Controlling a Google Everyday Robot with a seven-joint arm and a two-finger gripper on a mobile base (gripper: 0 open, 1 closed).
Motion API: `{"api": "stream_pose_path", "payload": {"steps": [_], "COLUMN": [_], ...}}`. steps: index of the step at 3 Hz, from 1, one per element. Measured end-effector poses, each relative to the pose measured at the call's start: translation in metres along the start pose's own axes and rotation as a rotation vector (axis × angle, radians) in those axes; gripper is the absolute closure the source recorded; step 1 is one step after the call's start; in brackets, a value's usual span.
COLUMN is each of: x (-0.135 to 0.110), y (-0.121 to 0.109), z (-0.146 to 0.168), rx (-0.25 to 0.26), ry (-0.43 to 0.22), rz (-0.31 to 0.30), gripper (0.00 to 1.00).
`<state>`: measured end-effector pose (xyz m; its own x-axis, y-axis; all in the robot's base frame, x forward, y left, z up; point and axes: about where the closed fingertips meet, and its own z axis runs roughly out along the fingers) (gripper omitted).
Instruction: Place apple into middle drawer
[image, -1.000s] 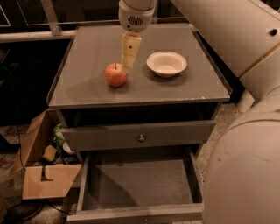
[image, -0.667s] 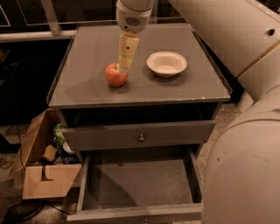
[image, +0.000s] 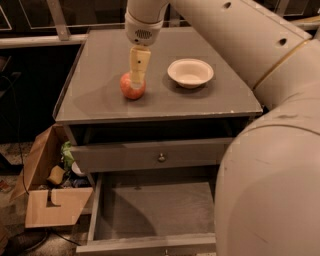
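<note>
The apple (image: 131, 88) is small, round and red-orange. It sits on the grey cabinet top (image: 100, 100), left of centre. My gripper (image: 136, 80) hangs down at a slant from the arm and its yellowish tip is above the apple's upper right side, partly covering it. The middle drawer (image: 155, 212) is pulled out below at the front, showing a bare flat grey floor, low side walls and a thick front board (image: 145, 245).
A shallow white bowl (image: 190, 72) stands on the top, right of the apple. A shut drawer with a round metal knob (image: 161, 157) is above the open one. An open cardboard box (image: 50, 195) with clutter sits on the floor at left. My large arm (image: 270, 150) fills the right side.
My gripper has moved left and down, from just right of and above the apple to closer above it. The apple, bowl and drawers have not moved.
</note>
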<state>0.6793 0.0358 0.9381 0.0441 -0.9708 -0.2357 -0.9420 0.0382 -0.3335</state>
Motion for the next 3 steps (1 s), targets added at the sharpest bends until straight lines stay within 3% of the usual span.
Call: {"api": "stream_pose_path", "payload": {"steps": [1,2,3], "x": [-0.019,-0.017,-0.016], "y": [0.009,0.008,0.011], "z": [0.025,0.026,0.047], "rx": [-0.067,-0.060,-0.084], "ry": [-0.051,-0.038,0.003], "rz": [-0.044,-0.042,-0.039], "gripper": [0.00,0.00,0.00]}}
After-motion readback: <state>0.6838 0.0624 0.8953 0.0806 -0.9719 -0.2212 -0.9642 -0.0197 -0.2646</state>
